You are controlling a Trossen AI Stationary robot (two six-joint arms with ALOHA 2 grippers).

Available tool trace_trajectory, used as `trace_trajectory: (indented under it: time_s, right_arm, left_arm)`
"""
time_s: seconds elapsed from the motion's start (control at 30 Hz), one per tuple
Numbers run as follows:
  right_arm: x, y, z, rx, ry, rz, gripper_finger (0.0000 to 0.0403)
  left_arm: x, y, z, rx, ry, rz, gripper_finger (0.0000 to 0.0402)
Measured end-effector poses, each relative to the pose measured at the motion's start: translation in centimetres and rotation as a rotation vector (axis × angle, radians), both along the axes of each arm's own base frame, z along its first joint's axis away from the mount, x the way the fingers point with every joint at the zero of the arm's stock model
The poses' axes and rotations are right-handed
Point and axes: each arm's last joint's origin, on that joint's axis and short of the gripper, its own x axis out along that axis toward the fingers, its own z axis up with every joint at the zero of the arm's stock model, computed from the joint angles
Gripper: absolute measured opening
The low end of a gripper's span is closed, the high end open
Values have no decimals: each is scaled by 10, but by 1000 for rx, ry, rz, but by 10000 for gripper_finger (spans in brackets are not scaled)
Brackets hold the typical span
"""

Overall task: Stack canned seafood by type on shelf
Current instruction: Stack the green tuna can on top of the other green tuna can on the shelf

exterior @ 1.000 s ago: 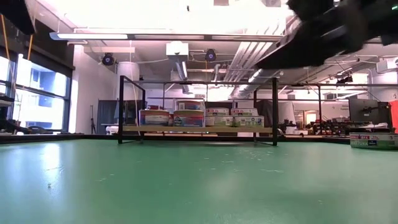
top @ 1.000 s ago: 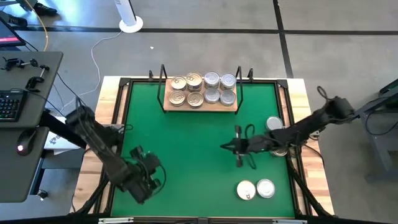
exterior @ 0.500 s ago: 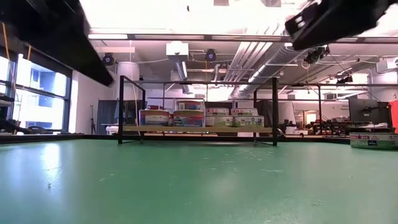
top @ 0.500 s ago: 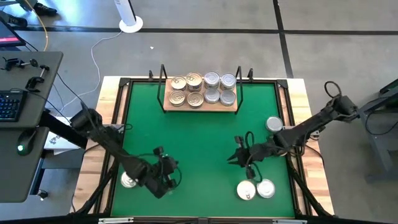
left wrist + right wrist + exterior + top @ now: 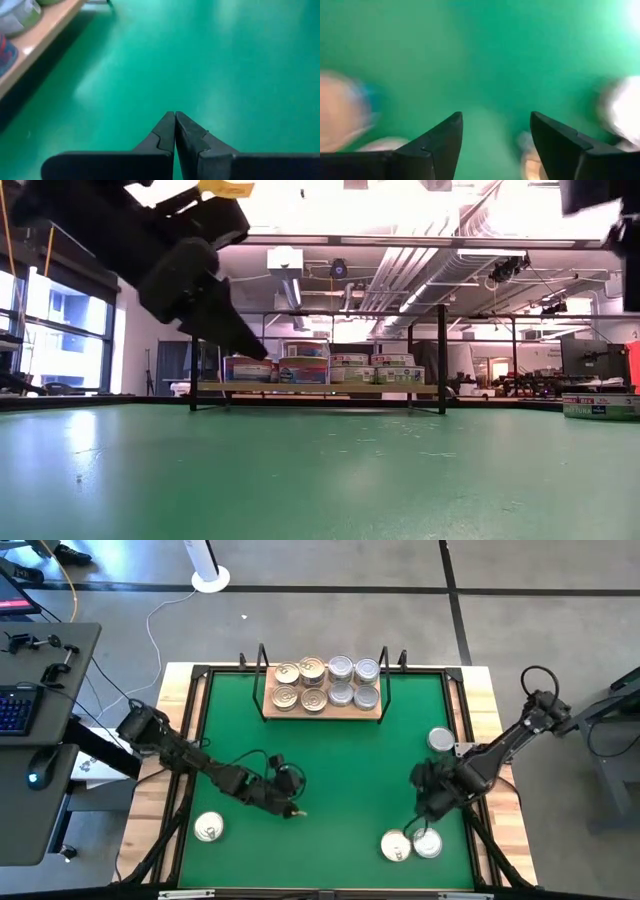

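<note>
Here the right gripper hangs low over the large green mat, about midway between the mat's far and near edges, and its two dark fingers stand clearly apart with only green and part of a tin below showing between them, so it holds nothing. Just below its tip lie two small flat round metal tins, one with a gold-tinted lid and one with a plain silver lid, touching each other side by side. A third silver-lidded tin sits behind this gripper, near the mat's right border, beside the arm. Toward the middle of the mat, on the gripper's left, the green surface is open and free.

The left gripper is over the mat's centre-left part, its fingers pressed fully together and empty. Ahead of it there is wide bare mat (nothing stands between it and the right arm). Behind it, near the mat's left front corner, one gold-lidded tin lies alone, well apart from the tip.

The light tan wooden shelf with thin black metal uprights stands at the far edge of the mat, well apart from both grippers. On it the tins are sorted: gold-lidded tins on its left half, silver-lidded tins on its right half, filling the board edge to edge.
</note>
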Motion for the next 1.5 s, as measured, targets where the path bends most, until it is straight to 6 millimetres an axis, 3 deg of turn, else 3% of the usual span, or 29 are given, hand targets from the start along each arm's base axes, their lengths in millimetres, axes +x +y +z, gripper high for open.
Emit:
trace_trajectory:
  time_s: [0.2,0.33,0.53,0.67,0.73,0.93,1.2,1.37,1.5]
  right_arm:
    - [-1,-53,-16,-263,98,-306,217]
    - [4,-87,-31,-300,203,-312,190]
    - [-5,-130,-55,-289,334,-420,97]
    - [-14,-148,-67,-277,379,-515,22]
    - [-15,-155,-71,-245,380,-545,7]
    - [-12,-165,-78,-221,393,-599,9]
    - [15,-166,-94,-118,334,-498,3]
    - [48,-151,-78,-35,178,-396,2]
    - [79,-132,-59,82,-17,-190,2]
  left_arm:
    - [9,13,4,45,-28,-8,0]
    - [13,18,5,53,-38,-17,0]
    - [13,19,5,37,-30,-30,0]
    - [13,17,5,35,-31,-36,0]
    - [12,15,5,24,-35,-33,0]
    - [11,12,5,-1,-51,-27,0]
    - [11,10,5,-7,-54,-29,0]
    - [11,10,5,-7,-54,-29,0]
    - [11,10,5,-9,-55,-29,0]
